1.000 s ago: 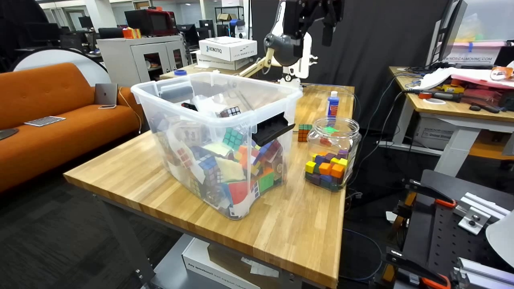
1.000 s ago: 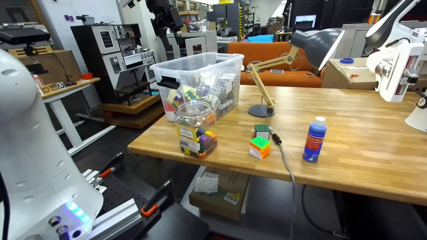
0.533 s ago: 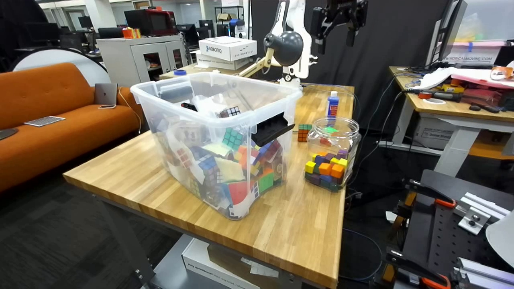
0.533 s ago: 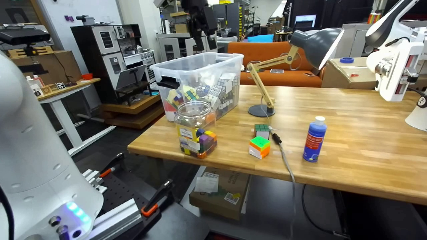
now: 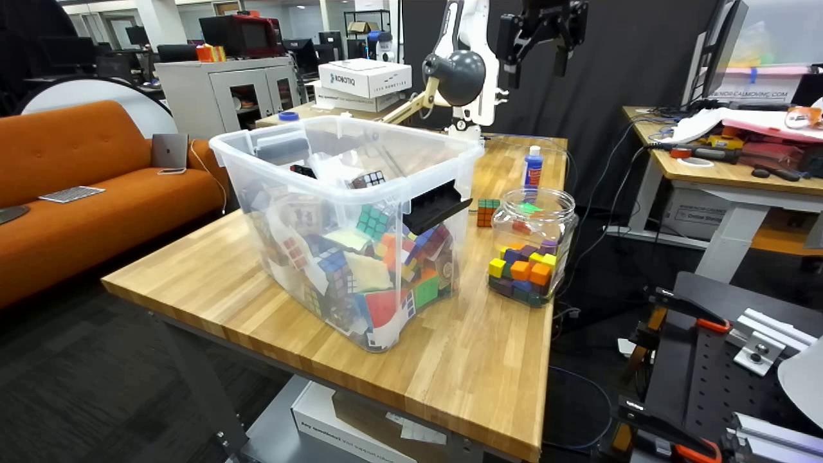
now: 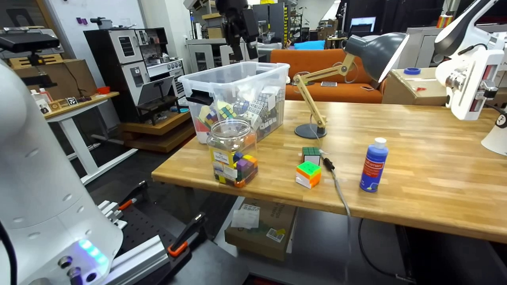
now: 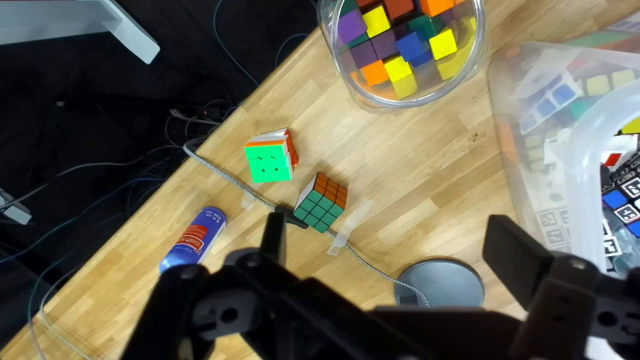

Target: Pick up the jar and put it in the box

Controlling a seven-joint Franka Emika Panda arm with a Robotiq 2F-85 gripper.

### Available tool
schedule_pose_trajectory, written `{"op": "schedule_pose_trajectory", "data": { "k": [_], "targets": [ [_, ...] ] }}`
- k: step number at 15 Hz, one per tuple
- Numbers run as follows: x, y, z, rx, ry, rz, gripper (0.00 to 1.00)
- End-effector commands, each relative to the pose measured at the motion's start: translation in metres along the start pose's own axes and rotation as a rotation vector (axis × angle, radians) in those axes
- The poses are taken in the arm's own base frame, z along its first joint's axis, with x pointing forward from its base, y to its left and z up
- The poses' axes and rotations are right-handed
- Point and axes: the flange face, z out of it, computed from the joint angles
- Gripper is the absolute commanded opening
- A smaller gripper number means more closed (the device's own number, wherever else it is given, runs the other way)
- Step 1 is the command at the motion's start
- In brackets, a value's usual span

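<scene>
The jar is clear plastic, open at the top, with colored cubes inside. It stands upright near the table edge in both exterior views (image 5: 533, 247) (image 6: 232, 154) and at the top of the wrist view (image 7: 405, 55). The box is a clear plastic bin full of puzzle cubes and papers, beside the jar; its rim shows in both exterior views (image 5: 308, 177) (image 6: 237, 79) and at the right of the wrist view (image 7: 582, 170). My gripper is open and empty, high above the table in both exterior views (image 5: 537, 69) (image 6: 244, 54) and in the wrist view (image 7: 387, 237).
A green-orange puzzle cube (image 6: 311, 155) and a bright green-topped cube (image 6: 309, 174) sit near the jar. A blue bottle (image 6: 373, 166) stands farther along. A desk lamp (image 6: 376, 55) stands beside the bin; its cord (image 6: 341, 194) crosses the table edge.
Over the last second my gripper has moved to the right in both exterior views, staying open. It is nearly still over the last half second. The jar and box have not moved.
</scene>
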Motion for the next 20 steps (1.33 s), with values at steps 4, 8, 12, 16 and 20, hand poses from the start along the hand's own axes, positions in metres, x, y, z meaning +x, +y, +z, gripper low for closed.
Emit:
{"op": "schedule_pose_trajectory", "data": {
  "k": [4,8,12,16,20],
  "targets": [
    [0.0,0.001,0.021,0.025,-0.044,0.011,1.0],
    [-0.006,0.004,0.054,0.057,-0.11,0.067,1.0],
    [-0.021,0.014,0.098,0.115,-0.212,0.171,1.0],
    [-0.03,0.013,0.121,0.106,-0.263,0.169,1.0],
    [-0.029,0.012,0.124,0.109,-0.263,0.174,1.0]
  ]
}}
